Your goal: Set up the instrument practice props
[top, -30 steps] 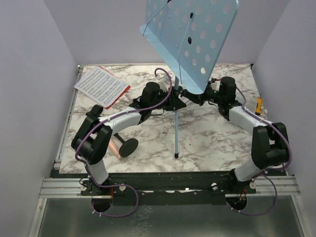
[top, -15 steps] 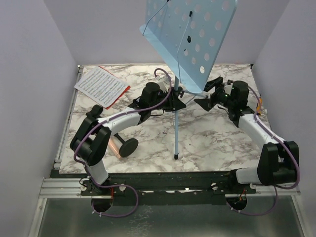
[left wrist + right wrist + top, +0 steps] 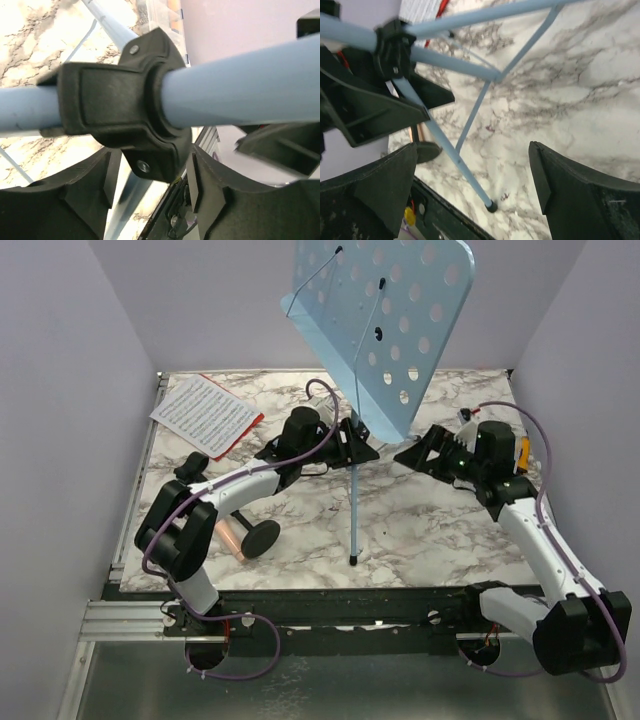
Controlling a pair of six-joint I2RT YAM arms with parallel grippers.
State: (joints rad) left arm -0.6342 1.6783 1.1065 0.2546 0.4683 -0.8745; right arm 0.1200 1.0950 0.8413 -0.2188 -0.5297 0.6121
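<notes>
Left gripper [image 3: 343,445] straddles the black plastic collar [image 3: 120,105] of the light blue perforated music stand [image 3: 385,325], upright mid-table. Clamped or slack, can't tell. Right gripper [image 3: 418,452] gapes empty, just right of it. Ease off slowly and check the stand holds unaided.

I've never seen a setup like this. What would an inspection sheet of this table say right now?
Surface: marble table, no spills seen.
Job's things: blue music stand upright; sheet music on red sheet, far left corner; microphone lying near left arm.
Clutter: small clear box beyond the right arm.
Grippers: left gripper, its fingers either side of stand's black collar; right gripper open, holding nothing.
Cables: purple cables along both arms.
Surroundings: plain lilac walls.
</notes>
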